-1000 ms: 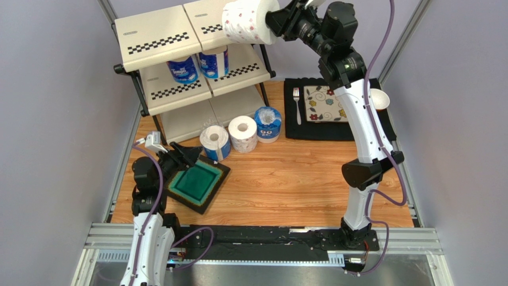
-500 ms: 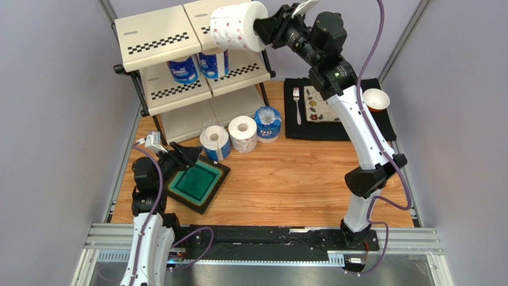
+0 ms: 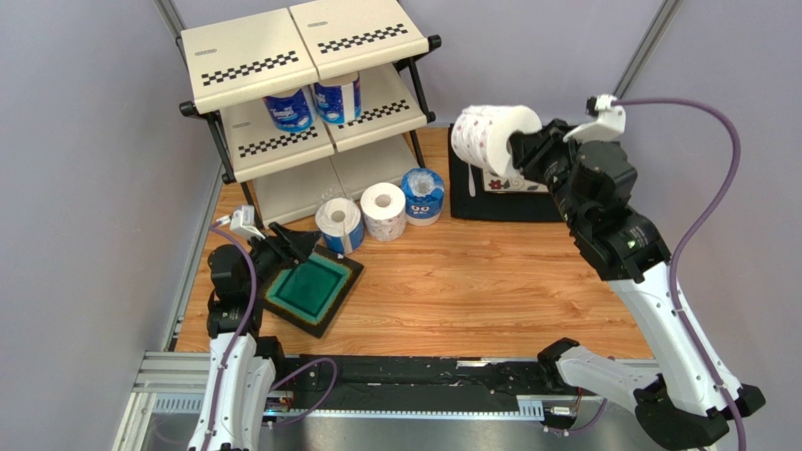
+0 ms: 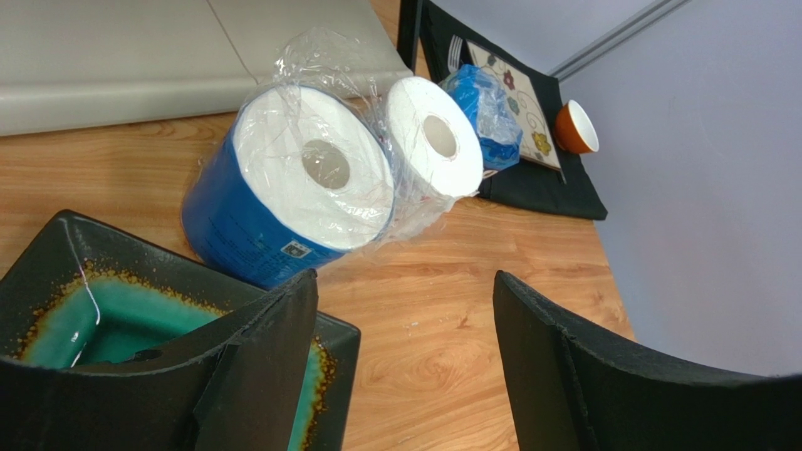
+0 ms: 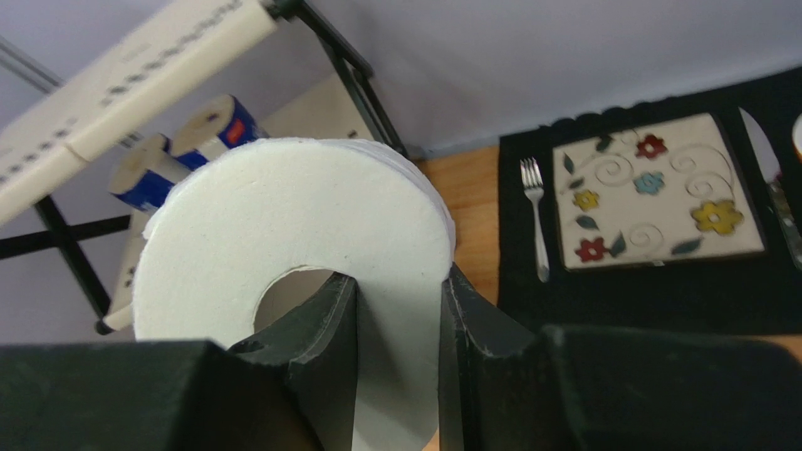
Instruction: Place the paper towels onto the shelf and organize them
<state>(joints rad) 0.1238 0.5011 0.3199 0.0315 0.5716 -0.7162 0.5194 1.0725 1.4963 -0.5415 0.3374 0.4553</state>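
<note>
Between the right jaws, a patterned paper towel roll (image 5: 282, 216) sits pinched by its wall, one finger inside the core. Black placemat (image 3: 513, 202) is below them, and the shelf (image 3: 254, 56) is off to their left. Left jaws gape wide with nothing in them. Green dish (image 4: 66, 329) is underneath, and a blue-wrapped roll (image 4: 282, 188) is just ahead on the surface (image 3: 471, 282).

At eleven o'clock in the top view, the shelf (image 3: 249, 56) has cream panels, black-and-white checkered strips and a black frame; the shelved rolls (image 3: 288, 110) wear blue printed wrap. The patterned roll (image 3: 489, 136) at one o'clock is white with faint reddish motifs. On the brown wood-grain table (image 3: 471, 291), the blue-banded roll (image 3: 339, 224) sits in clear film, the middle roll (image 3: 383, 209) is white with faint reddish motifs, and the blue-bagged roll (image 3: 423, 194) is blue (crinkled plastic). The dish (image 3: 312, 288) is teal with a dark rim. The black placemat (image 3: 508, 205) bears a cream plate (image 5: 656, 193) with red, yellow and blue flowers.
</note>
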